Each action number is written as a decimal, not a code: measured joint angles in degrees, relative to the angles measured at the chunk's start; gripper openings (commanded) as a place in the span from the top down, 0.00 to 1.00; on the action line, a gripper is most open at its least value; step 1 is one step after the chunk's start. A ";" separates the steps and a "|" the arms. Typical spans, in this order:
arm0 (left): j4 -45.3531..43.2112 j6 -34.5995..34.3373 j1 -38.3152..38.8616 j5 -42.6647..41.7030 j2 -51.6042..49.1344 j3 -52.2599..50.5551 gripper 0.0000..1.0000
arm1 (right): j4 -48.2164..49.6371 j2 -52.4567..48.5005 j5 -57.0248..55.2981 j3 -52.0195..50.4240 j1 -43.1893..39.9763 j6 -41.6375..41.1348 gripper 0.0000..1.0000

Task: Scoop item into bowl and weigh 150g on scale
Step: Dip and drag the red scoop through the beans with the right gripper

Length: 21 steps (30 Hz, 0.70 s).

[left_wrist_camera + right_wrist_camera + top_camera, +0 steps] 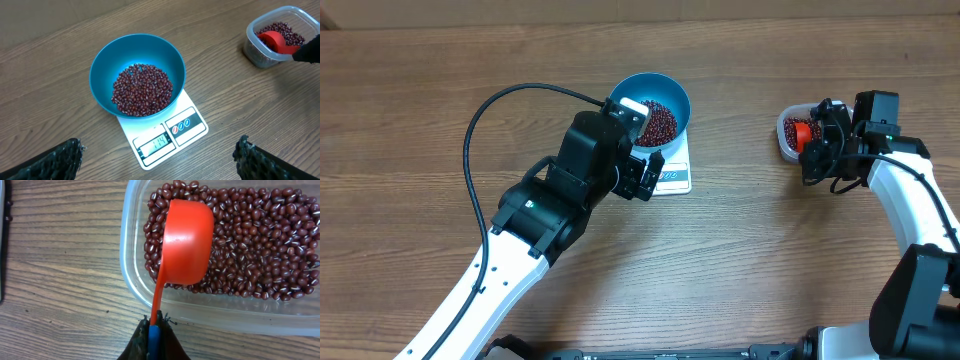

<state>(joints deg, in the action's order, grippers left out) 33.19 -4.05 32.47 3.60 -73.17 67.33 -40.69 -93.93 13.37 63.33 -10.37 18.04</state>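
Note:
The blue bowl (137,75) stands on the white scale (187,125), whose display reads 114. A heap of dark red-brown beans (142,90) covers the bowl's bottom. My left gripper (157,162) hovers in front of the scale, open wide and empty. In the overhead view the left arm partly covers the bowl (660,100) and scale (675,180). My right gripper (156,325) is shut on the handle of a red scoop (187,240). The scoop's cup shows its underside and hangs over the beans (250,245) in a clear tub (131,280).
The clear tub (788,130) sits on the wooden table to the right of the scale, with the right arm (900,190) beside it. A black cable (470,150) loops from the left arm. A dark edge (2,240) shows at the right wrist view's left border.

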 measured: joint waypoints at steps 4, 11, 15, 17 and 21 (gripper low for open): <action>0.00 0.00 0.00 0.00 0.00 0.00 0.01 | 0.04 0.00 0.13 0.00 -0.04 -0.02 0.96; 0.00 0.00 0.00 0.00 0.00 0.00 0.00 | 0.68 -0.09 4.61 0.00 -2.32 -0.02 0.96; 0.02 0.00 0.00 0.00 0.00 0.00 0.01 | 1.05 -0.33 8.83 0.00 -4.96 0.00 0.96; 0.00 0.00 0.00 0.00 0.00 0.00 0.01 | 1.09 -0.33 10.60 0.00 -6.27 0.00 0.96; 0.02 0.00 0.00 0.00 0.00 0.00 0.00 | 1.09 -0.33 13.42 0.00 -8.17 0.02 0.96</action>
<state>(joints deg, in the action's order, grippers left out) 33.21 -4.05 32.47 3.60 -73.17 67.33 -39.59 -94.26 26.79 63.33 -18.55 18.06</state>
